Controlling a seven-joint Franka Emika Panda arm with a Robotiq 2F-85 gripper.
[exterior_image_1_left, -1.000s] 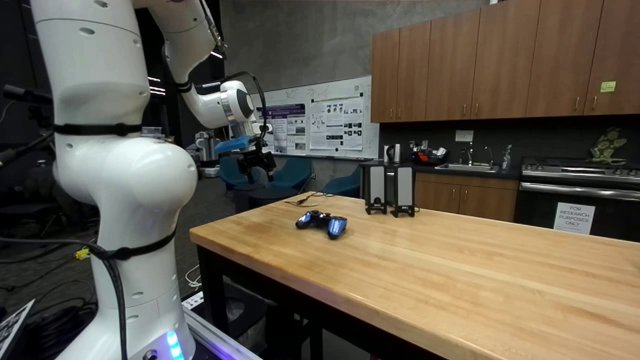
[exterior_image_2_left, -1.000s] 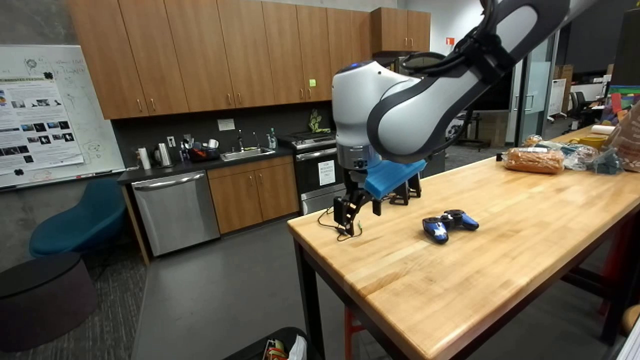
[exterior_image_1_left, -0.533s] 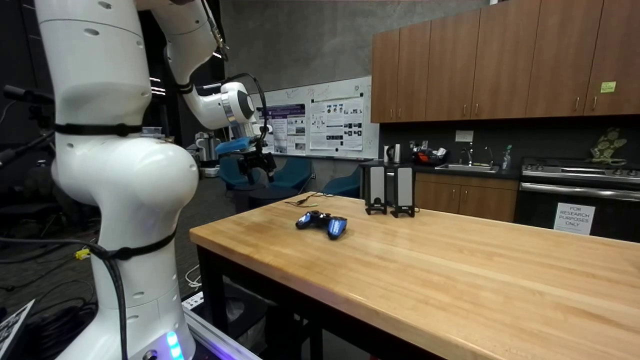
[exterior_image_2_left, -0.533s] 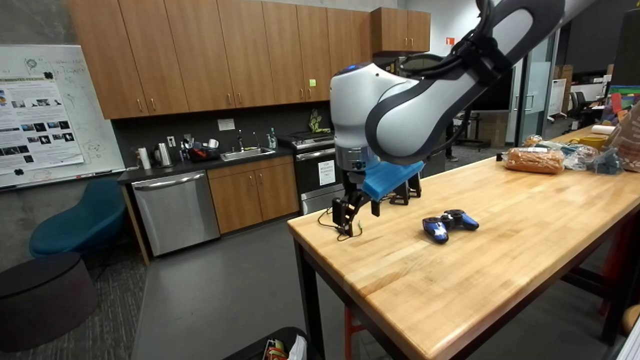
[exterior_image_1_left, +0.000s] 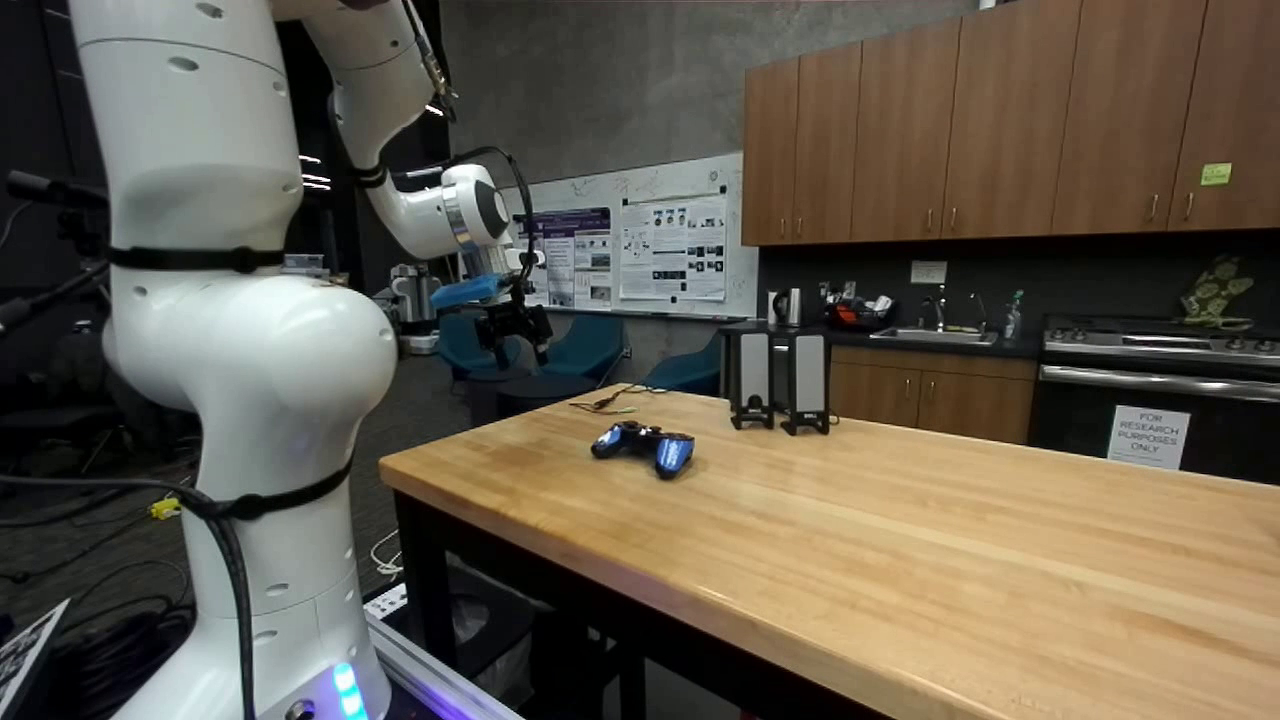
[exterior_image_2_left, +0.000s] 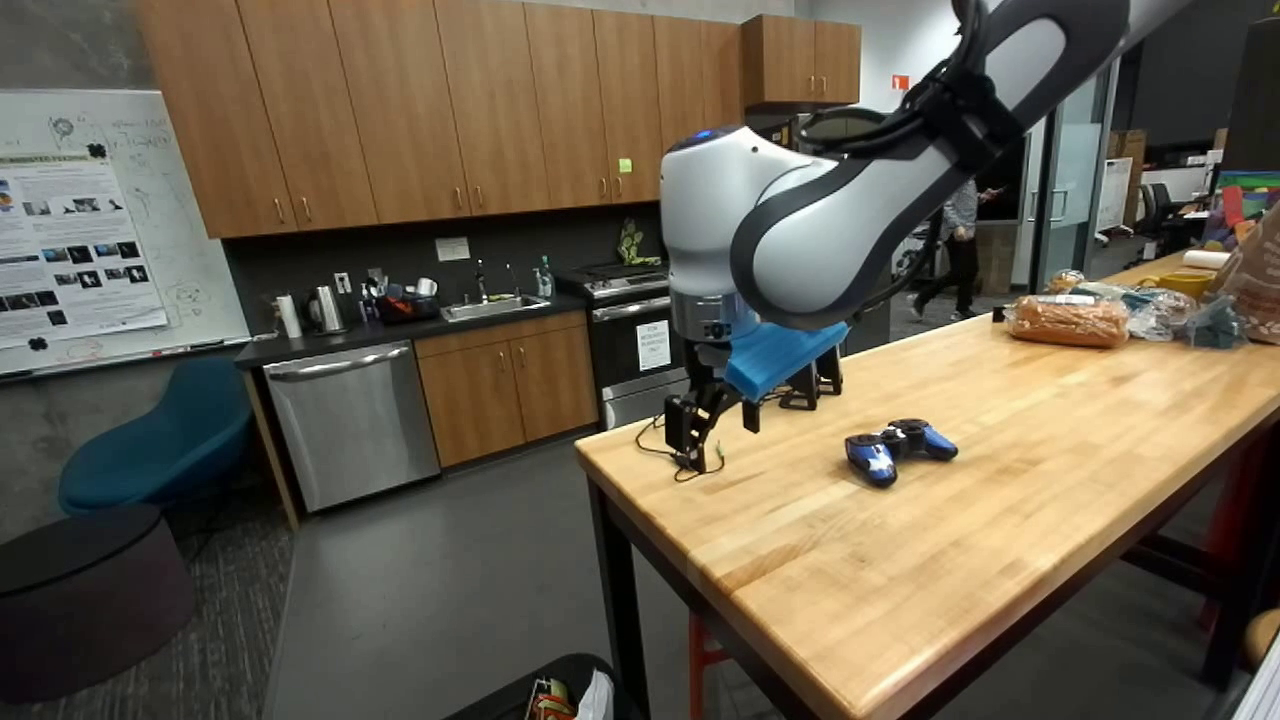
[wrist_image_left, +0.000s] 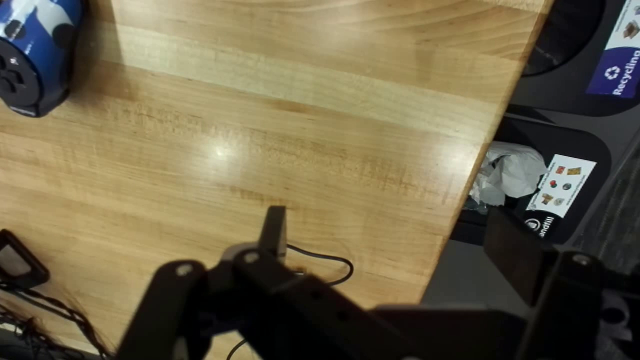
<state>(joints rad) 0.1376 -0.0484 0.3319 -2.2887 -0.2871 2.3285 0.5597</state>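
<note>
A: Where do we see the gripper (wrist_image_left: 392, 240), and what does it hold?

B: It hangs above the table (exterior_image_1_left: 900, 540), near the edge, with its jaws spread wide and nothing between them. The wrist view shows one fingertip against the table, the other past its edge.

A: What lies nearest to it?

B: A cord (exterior_image_1_left: 603, 404), black and thin, on the table below. It curls, so we find no single long axis; in the wrist view its loop bulges toward the table's edge.

A: And the game controller (exterior_image_1_left: 645, 438) in an exterior view?

B: It lies on the table, well apart from the gripper. Its long axis runs side to side, slightly slanted, and both handles point toward the camera.

A: How many of each do we count?

B: One gripper, one cord beneath it, one game controller and two speakers (exterior_image_1_left: 752, 378), upright side by side. In the wrist view, two bins (wrist_image_left: 555, 137) stand below the table's edge; a twist of other cords (wrist_image_left: 75, 316) we cannot count.
</note>
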